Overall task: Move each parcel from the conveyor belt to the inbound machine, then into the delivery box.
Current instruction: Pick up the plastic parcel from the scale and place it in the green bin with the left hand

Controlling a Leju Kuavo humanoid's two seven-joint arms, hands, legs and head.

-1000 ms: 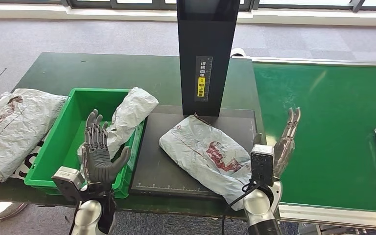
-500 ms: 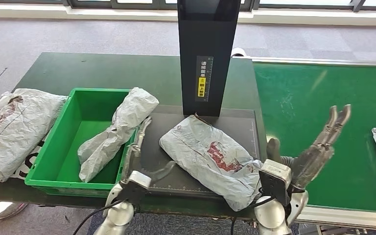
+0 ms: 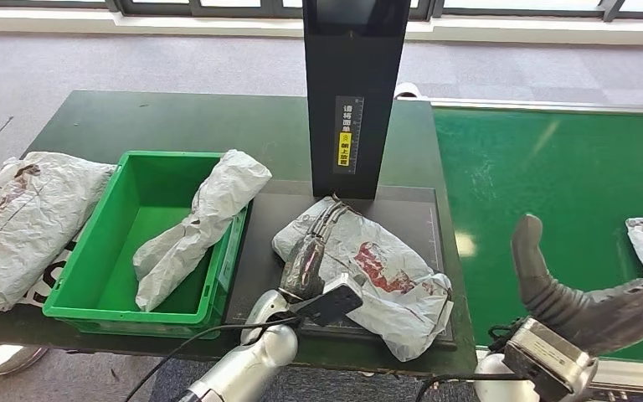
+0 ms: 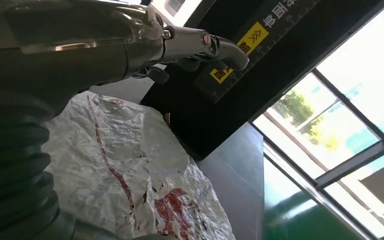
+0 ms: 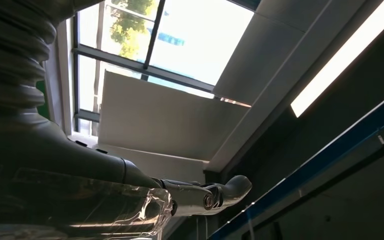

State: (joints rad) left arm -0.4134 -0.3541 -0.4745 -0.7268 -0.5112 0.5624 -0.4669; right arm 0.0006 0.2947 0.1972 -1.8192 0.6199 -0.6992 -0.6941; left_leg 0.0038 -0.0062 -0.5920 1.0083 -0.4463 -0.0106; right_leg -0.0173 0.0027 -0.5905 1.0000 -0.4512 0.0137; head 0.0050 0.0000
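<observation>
Parcel [image 3: 360, 272] flat on dark scanner plate [image 3: 259, 276] of inbound machine [image 3: 356, 92], beside green box [image 3: 105, 251] already holding one bag [image 3: 197, 226]. Left hand [image 3: 311, 249] over parcel's left edge, fingers extended, nothing clasped. Right hand [image 3: 590, 306] out over belt [image 3: 552, 176], empty, fingers straight. Likely next: closing on parcel, lifting it into box.

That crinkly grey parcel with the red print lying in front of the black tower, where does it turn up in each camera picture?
Head view: the parcel lies mid-frame on the dark scan plate, with the left hand over its left side.
Left wrist view: the parcel fills the lower middle, beside the hand.
Right wrist view: not in it.
Shared landmark: the black tower's yellow label.
</observation>
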